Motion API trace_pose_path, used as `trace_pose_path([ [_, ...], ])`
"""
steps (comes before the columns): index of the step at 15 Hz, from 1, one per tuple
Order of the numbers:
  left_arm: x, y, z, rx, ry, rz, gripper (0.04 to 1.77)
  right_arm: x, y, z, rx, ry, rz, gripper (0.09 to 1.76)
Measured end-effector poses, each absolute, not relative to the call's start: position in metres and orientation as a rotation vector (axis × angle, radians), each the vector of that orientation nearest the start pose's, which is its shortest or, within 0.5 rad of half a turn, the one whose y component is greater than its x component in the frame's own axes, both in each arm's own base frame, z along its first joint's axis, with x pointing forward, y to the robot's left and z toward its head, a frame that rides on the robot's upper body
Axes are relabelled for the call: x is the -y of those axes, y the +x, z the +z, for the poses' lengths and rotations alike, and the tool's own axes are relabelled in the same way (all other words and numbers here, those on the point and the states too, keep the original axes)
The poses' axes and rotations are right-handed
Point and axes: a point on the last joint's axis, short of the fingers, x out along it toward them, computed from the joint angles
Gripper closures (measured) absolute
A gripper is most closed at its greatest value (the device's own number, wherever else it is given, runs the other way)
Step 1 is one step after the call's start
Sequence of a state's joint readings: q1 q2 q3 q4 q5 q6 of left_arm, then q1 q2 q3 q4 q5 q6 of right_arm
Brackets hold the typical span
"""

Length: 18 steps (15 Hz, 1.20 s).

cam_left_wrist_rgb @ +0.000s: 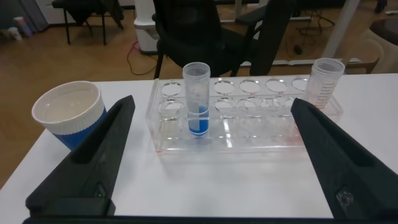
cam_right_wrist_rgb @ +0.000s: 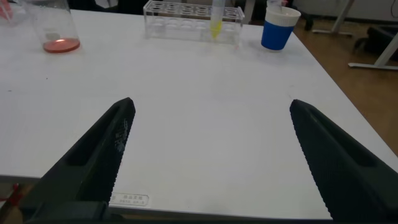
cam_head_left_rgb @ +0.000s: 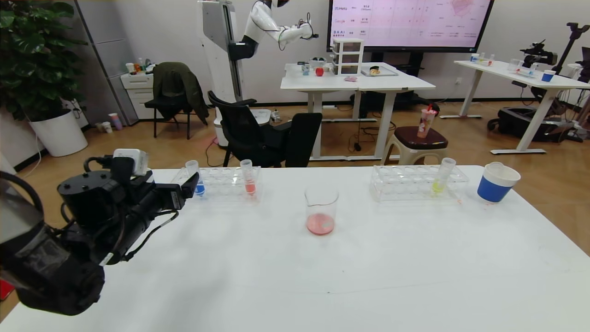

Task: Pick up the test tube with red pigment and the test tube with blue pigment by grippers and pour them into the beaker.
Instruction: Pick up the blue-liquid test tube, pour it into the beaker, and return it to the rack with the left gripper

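Note:
The blue-pigment tube [cam_head_left_rgb: 197, 182] stands upright in the left clear rack [cam_head_left_rgb: 226, 177], near its left end. The red-pigment tube [cam_head_left_rgb: 248, 179] stands in the same rack further right. My left gripper [cam_head_left_rgb: 186, 186] is open and empty, hovering just in front of the blue tube. In the left wrist view the blue tube [cam_left_wrist_rgb: 198, 102] stands ahead between the spread fingers [cam_left_wrist_rgb: 93, 155], and the other tube [cam_left_wrist_rgb: 326, 81] shows at the rack's far end. The beaker [cam_head_left_rgb: 321, 210] stands mid-table with a little red liquid. My right gripper [cam_right_wrist_rgb: 211, 104] is open over bare table, out of the head view.
A second rack [cam_head_left_rgb: 417, 182] at the right holds a yellow-liquid tube [cam_head_left_rgb: 440, 180], with a blue-banded paper cup [cam_head_left_rgb: 495, 183] beside it. Another such cup [cam_left_wrist_rgb: 68, 115] stands left of the left rack. Chairs stand behind the table's far edge.

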<state>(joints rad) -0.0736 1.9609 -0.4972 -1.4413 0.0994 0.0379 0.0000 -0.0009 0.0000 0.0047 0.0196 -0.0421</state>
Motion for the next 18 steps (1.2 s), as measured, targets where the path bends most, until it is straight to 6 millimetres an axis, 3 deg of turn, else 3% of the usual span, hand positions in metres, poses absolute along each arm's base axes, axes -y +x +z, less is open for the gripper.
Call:
trace_pose_path([
  [3,0.024,0.339,0.092,-0.028,0.039,0.023,0.06,0.0,-0.023,0.075,-0.003,-0.042,0.019,0.11],
  [7,0.027,0.36,0.073,-0.049,0.024,0.022,0.06,0.0,-0.023,0.075,-0.003,-0.042,0.02,0.11],
  [18,0.027,0.418,0.055,0.0,0.006,0.031,0.06,0.0,-0.023,0.075,-0.003,-0.042,0.02,0.11],
])
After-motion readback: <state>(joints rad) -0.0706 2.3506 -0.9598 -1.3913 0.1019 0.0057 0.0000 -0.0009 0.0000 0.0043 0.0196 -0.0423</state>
